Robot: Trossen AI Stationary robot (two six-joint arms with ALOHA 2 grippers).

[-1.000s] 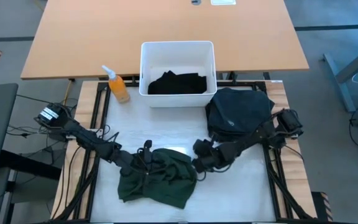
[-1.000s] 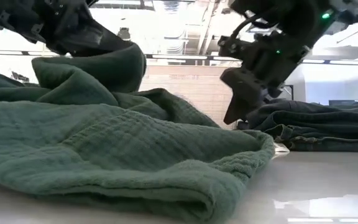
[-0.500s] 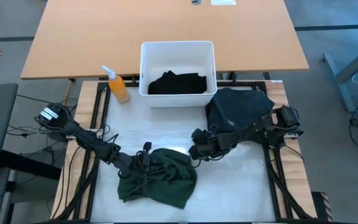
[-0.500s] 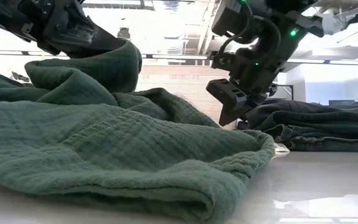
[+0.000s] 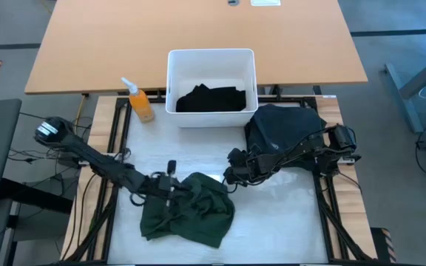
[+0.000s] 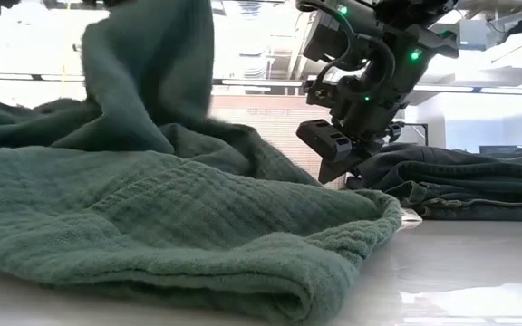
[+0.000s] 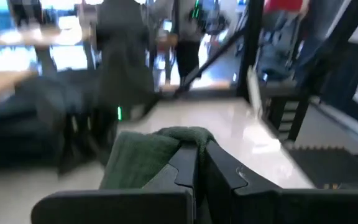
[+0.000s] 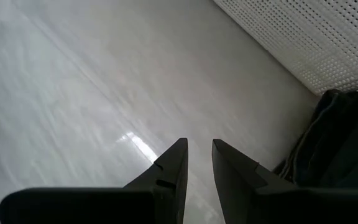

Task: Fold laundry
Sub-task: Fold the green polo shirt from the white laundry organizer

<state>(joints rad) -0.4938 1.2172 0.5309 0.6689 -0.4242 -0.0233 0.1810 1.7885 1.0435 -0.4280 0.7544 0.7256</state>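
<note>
Cloth could slip — my left gripper [image 7: 201, 152] pinches only a fold of the green garment [image 5: 191, 214]; right gripper [image 8: 197, 155] slightly parted, empty.

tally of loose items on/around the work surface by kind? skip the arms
Cloth garments: 3 — crumpled dark green cloth garment, dark charcoal cloth heap, black cloth lying in the bin
White rectangular plastic bin: 1
Orange spray bottle with white nozzle: 1
Total: 5
</note>
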